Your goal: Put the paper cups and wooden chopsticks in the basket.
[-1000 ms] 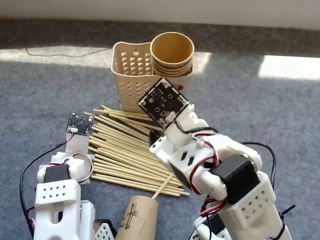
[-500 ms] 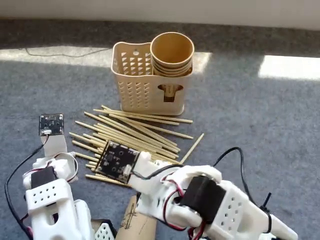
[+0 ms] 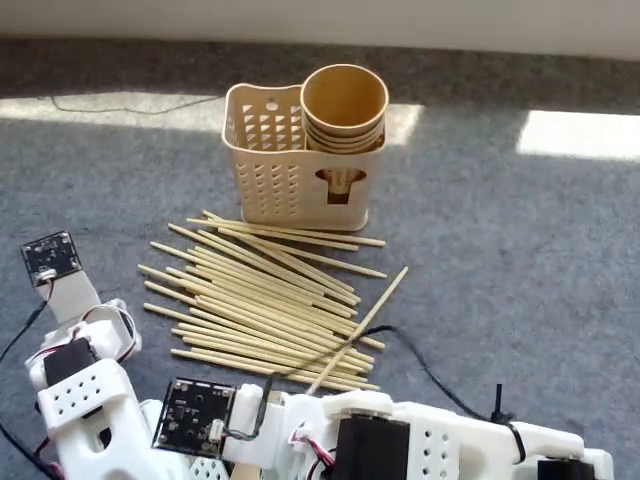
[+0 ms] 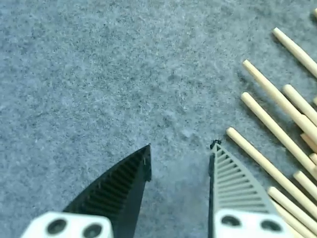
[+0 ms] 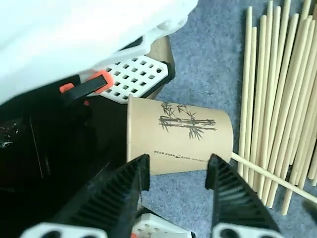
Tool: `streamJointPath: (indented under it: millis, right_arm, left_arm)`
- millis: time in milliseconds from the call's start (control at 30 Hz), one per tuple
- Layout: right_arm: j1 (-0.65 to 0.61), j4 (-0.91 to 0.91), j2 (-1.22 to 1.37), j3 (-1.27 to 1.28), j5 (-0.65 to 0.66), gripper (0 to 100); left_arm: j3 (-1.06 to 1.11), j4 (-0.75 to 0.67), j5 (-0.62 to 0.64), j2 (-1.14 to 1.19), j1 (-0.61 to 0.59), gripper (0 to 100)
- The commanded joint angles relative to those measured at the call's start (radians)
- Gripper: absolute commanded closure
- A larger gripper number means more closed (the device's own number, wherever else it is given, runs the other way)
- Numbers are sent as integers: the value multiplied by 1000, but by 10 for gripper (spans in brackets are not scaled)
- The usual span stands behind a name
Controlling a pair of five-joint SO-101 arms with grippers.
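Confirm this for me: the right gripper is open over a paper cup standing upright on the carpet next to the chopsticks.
One detail is wrong. The paper cup is not standing upright: it lies on its side on the carpet, as the right wrist view shows. The rest holds: the right gripper is open over it, and the chopsticks lie next to it.

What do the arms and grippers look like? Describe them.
The left arm and right arm: white, punched holes, black motors, red-and-black wires, black square boards. The left gripper pairs a black and a grey ribbed finger; the right gripper has two black.
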Motion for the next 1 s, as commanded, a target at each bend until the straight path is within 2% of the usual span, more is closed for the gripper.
streamJointPath:
  millis: [0,133,300,567,733,967]
  right_arm:
    - [-44,-33,-7,10,-54,707]
    - [-48,-104,-13,87,-81,645]
    - [-107,-205,-16,200,-81,645]
    - [-150,-211,-7,226,-84,645]
    - [-151,-232,-7,229,-199,643]
    - [-171,-332,-7,351,-210,643]
  left_arm:
    - [-58,-14,8,-5,-5,806]
    - [-58,-14,8,-5,-5,806]
    - [-58,-14,8,-5,-5,806]
    - [-58,-14,8,-5,-5,806]
    - [-58,-14,8,-5,-5,806]
    - [-58,-14,8,-5,-4,807]
